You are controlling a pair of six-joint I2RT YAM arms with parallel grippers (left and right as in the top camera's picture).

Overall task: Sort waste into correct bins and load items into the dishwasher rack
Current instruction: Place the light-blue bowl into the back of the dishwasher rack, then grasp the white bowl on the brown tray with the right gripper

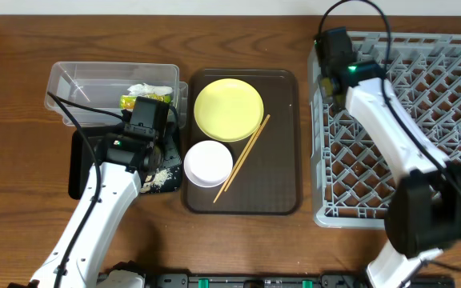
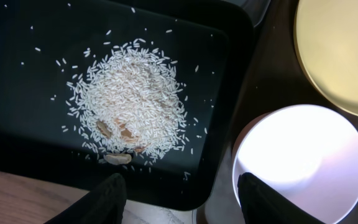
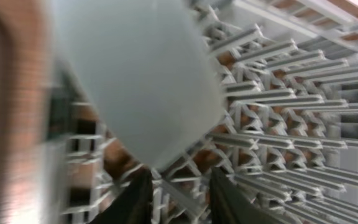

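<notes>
Landmark: large brown rectangular serving tray point(image 1: 282, 184), mid-tabletop; every place below is given from it.
Rice: loose heap of white rice grains point(image 2: 129, 102), with a few brownish bits in it, lies in the shallow black rectangular tray point(image 2: 30, 93) just left of the landmark. This looks sorted.
Wrapper: crumpled white-and-green plastic wrapper point(image 1: 144, 94) sits in the clear rectangular plastic tub point(image 1: 78, 76), left of the landmark at its far end. This also looks sorted.
Left on the landmark: round yellow plate point(image 1: 228, 110) at the far end, white bowl point(image 1: 208, 162) nearer, and a pair of wooden chopsticks point(image 1: 242, 156) slanting beside both.
Rack: large grey lattice plastic dishwasher rack point(image 1: 422, 88), right of the landmark.
Blue cup: the pale blue cup point(image 3: 142, 81), blurred, is over the rack's pegs at the corner nearest the landmark's far end, so loading seems to be just starting.
Cup: over the rack, by the right tool.
Left tool point(image 2: 184, 198): spread wide and empty, above the black tray's near edge beside the white bowl.
Right tool point(image 3: 180, 196): fingers fairly close together under the blue cup's edge; I cannot tell whether it grips.
Writing: the wrapper's yellow-green label is too small to read, and nothing else is legible.
</notes>
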